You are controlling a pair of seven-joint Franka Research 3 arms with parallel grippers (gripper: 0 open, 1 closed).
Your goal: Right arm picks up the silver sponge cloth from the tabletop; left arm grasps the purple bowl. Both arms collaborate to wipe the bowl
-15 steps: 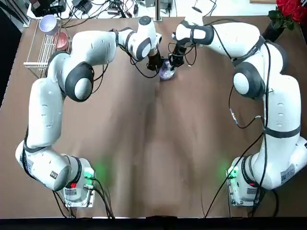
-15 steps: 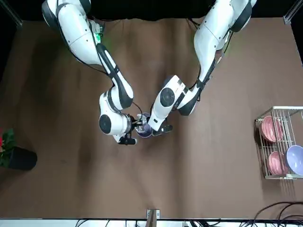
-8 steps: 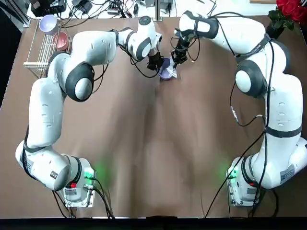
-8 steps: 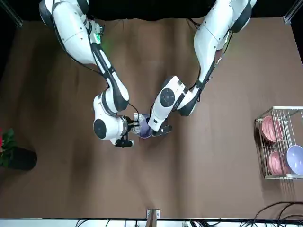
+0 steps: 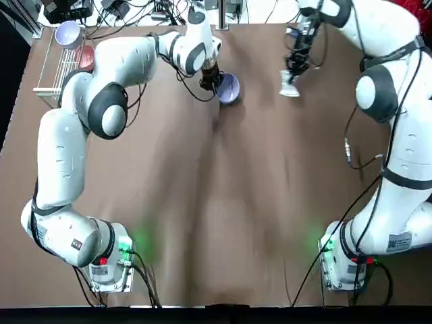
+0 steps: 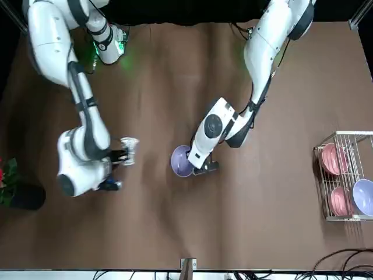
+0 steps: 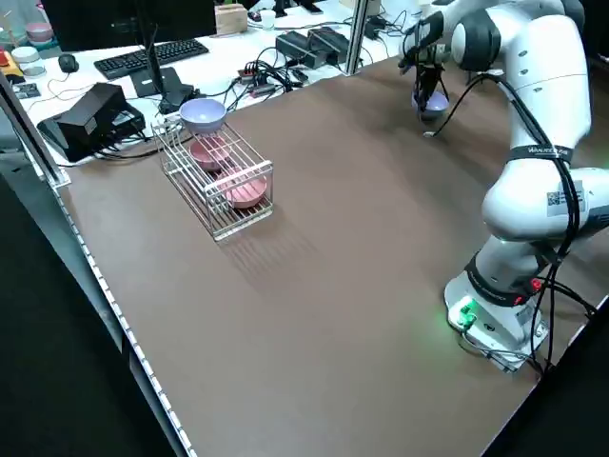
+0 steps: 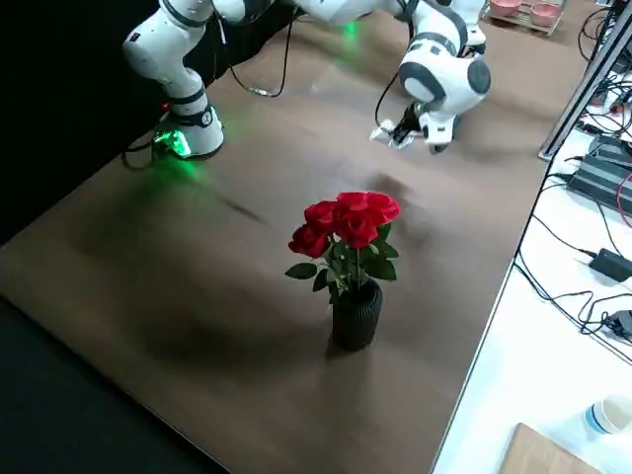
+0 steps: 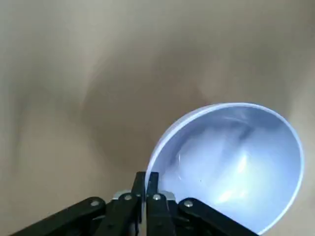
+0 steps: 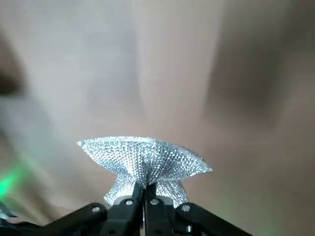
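The purple bowl (image 5: 229, 88) is tilted on its side near the far middle of the tabletop (image 5: 223, 202). My left gripper (image 5: 210, 81) is shut on its rim. The left wrist view shows the rim pinched between the fingers, with the bowl's (image 9: 236, 162) pale inside in sight. From the front, the bowl (image 6: 181, 161) hangs beside the left gripper (image 6: 202, 167). My right gripper (image 5: 295, 71) is well apart from the bowl, toward my right. It is shut on the silver sponge cloth (image 5: 289, 87), which fans out past the fingers (image 10: 145, 160) and shows from the front too (image 6: 129, 144).
A wire rack (image 5: 47, 67) at the far left holds pink bowls and another lavender bowl; it also shows in the front view (image 6: 319, 175). A black vase of red roses (image 8: 352, 259) stands at the far right corner. Cables lie beyond the table's far edge.
The right gripper has pulled the cloth out of the bowl and swung away to my right. The left gripper has kept hold of the bowl and moved it slightly.
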